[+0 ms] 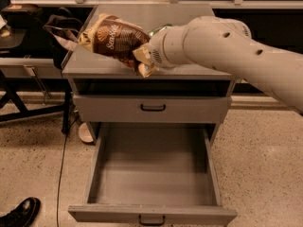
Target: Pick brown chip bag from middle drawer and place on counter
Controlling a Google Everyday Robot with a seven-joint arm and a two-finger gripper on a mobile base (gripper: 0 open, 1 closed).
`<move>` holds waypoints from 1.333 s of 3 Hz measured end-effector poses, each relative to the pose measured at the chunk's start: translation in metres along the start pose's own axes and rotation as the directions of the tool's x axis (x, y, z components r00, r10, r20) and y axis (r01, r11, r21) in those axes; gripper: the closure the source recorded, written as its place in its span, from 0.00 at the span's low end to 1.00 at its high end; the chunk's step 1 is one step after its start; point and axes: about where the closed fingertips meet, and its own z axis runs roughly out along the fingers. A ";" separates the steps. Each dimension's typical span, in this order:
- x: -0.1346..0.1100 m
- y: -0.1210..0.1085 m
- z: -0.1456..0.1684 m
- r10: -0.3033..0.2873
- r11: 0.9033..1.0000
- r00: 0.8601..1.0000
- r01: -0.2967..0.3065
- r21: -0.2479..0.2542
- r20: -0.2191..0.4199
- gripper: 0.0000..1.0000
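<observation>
Gripper (143, 61) clutching brown chip bag (113, 39) over counter (161, 13) near left edge, middle drawer (151, 211) open

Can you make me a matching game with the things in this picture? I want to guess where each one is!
Things:
1. bag
2. middle drawer
3. shoe
4. tool

Places or states:
A. pulled out, nothing inside
B. on the floor, bottom left corner
C. at the left side of the counter
D. at the bag's right end, on the tip of the white arm

Pairs: 1-C, 2-A, 3-B, 4-D
</observation>
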 end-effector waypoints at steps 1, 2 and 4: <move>0.001 -0.012 0.022 0.026 1.000 1.000 -0.026 -0.006 0.017 1.00; 0.005 -0.022 0.046 0.050 0.999 0.999 -0.049 -0.010 0.016 1.00; 0.009 -0.026 0.058 0.050 0.999 0.999 -0.050 -0.013 0.008 0.73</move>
